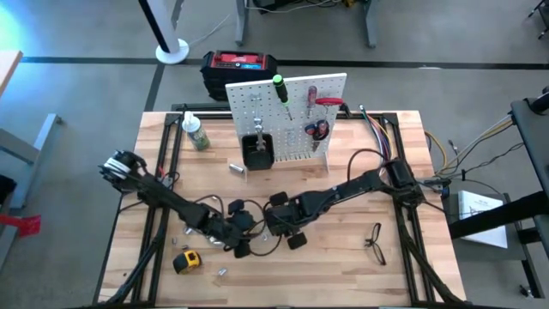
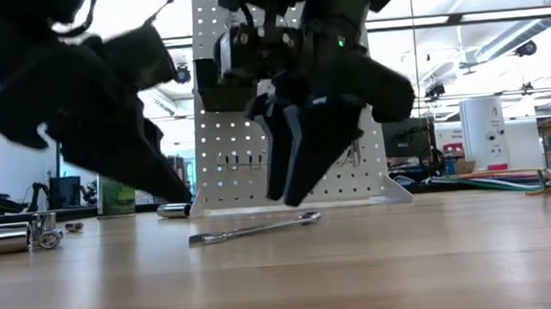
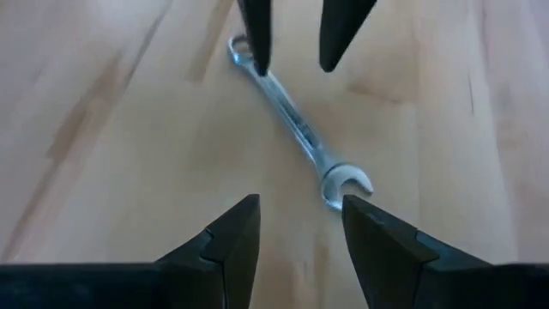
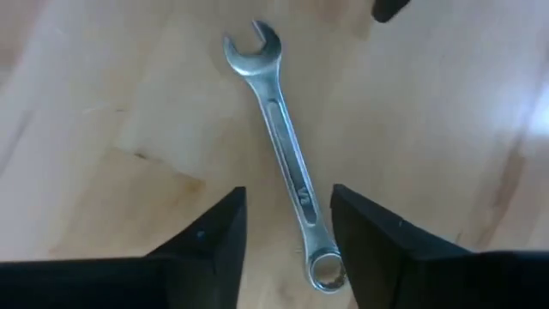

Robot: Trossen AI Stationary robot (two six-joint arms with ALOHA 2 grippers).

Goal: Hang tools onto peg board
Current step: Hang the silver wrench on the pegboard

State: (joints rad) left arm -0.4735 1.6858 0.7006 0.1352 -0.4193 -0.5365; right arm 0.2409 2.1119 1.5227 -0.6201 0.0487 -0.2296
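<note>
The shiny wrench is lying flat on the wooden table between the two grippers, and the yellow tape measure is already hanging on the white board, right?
Not quite. The wrench does lie flat on the table, but the high view shows the yellow tape measure on the table too, not hanging on the peg board.

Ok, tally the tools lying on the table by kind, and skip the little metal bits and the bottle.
Wrench: 1
Tape measure: 1
Pliers: 1
Total: 3
</note>
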